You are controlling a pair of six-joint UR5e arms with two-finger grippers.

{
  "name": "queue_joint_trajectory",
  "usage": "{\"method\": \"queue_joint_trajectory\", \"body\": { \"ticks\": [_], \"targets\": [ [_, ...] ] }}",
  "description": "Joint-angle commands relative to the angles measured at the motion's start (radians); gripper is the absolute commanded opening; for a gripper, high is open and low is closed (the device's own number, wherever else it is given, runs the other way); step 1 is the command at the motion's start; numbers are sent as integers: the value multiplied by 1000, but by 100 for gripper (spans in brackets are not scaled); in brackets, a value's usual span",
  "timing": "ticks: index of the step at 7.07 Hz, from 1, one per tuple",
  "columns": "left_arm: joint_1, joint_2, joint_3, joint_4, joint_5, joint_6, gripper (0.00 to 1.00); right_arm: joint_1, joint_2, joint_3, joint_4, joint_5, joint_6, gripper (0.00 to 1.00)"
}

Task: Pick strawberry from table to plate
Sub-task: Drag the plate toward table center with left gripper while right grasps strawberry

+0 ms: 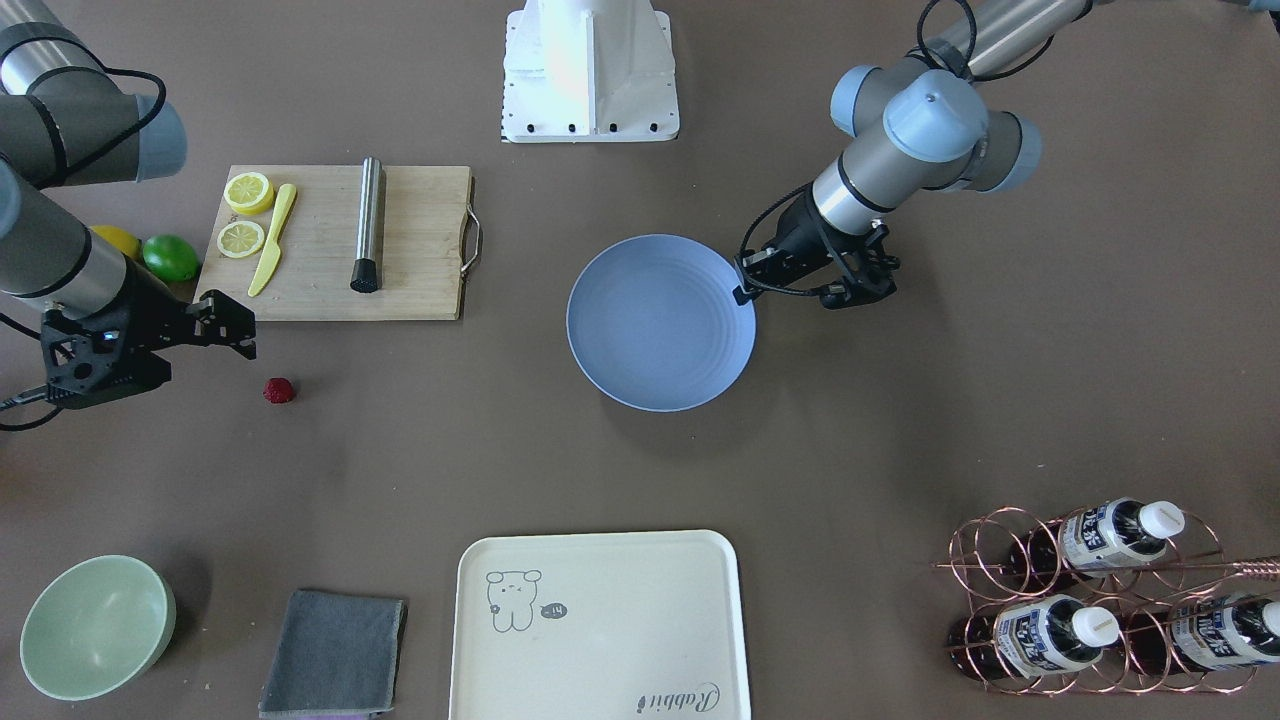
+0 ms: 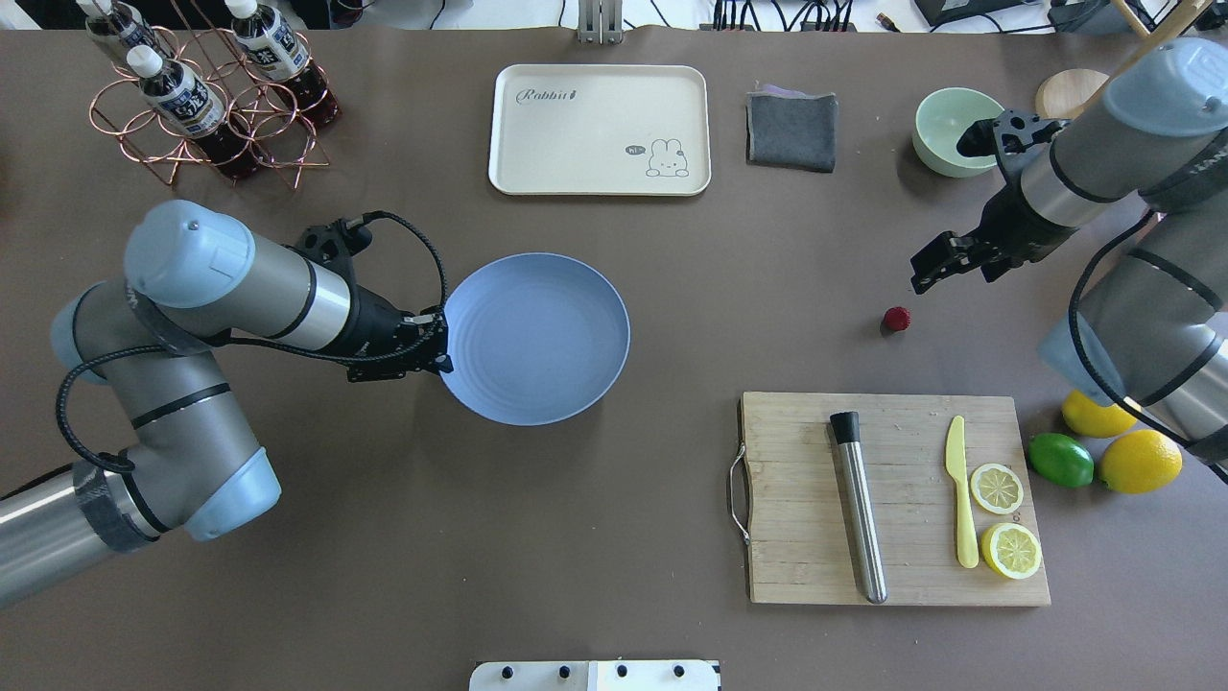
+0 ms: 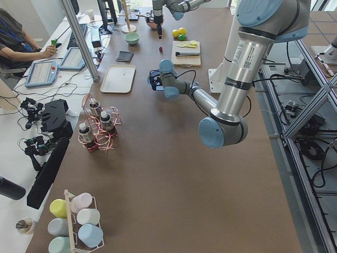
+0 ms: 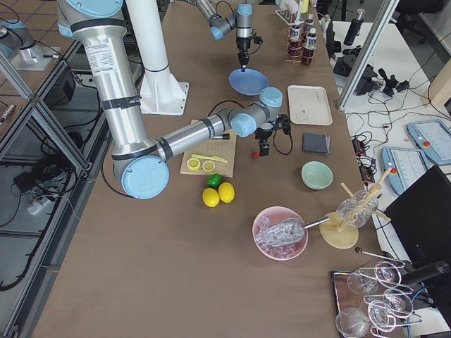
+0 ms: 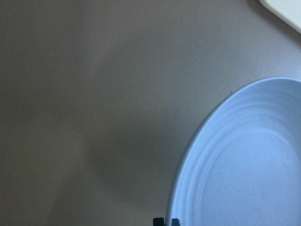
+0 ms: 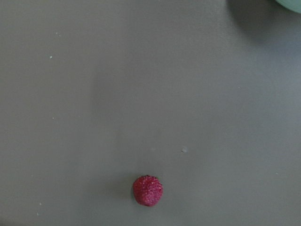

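The strawberry [image 1: 279, 390] [image 2: 896, 319] lies small and dark red on the brown table [image 1: 900, 400], between the cutting board and the green bowl. My right gripper [image 1: 232, 325] [image 2: 923, 275] hovers open just beside and above it, nothing between its fingers. The right wrist view shows the strawberry [image 6: 147, 190] low in the frame, with no fingers visible. The blue plate [image 1: 660, 322] [image 2: 534, 338] is held up empty above mid-table. My left gripper [image 1: 742, 288] [image 2: 439, 338] is at its rim, fingertips [image 5: 160, 221] nearly together across the plate [image 5: 244, 160] edge.
A wooden cutting board [image 2: 897, 499] holds a steel muddler, a yellow knife and lemon halves. Lemons and a lime [image 2: 1060, 459] lie by the right arm. At the far side stand a green bowl [image 2: 955, 130], a grey cloth [image 2: 791, 130], a cream tray [image 2: 600, 130] and a bottle rack [image 2: 206, 106].
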Motion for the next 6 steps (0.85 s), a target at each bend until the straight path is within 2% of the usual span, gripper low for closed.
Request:
{"method": "queue_joint_trajectory", "body": {
  "ticks": [1, 4, 5, 6],
  "targets": [
    [57, -64, 49, 0, 70, -41, 0, -55, 30, -80, 75, -45, 35, 100],
    [80, -64, 54, -2, 97, -49, 0, -96, 45, -112, 75, -87, 35, 100],
    [82, -64, 54, -2, 97, -49, 0, -102, 45, -124, 77, -88, 35, 96],
    [82, -64, 55, -2, 98, -49, 0, -109, 46, -132, 77, -88, 35, 83]
  ]
}}
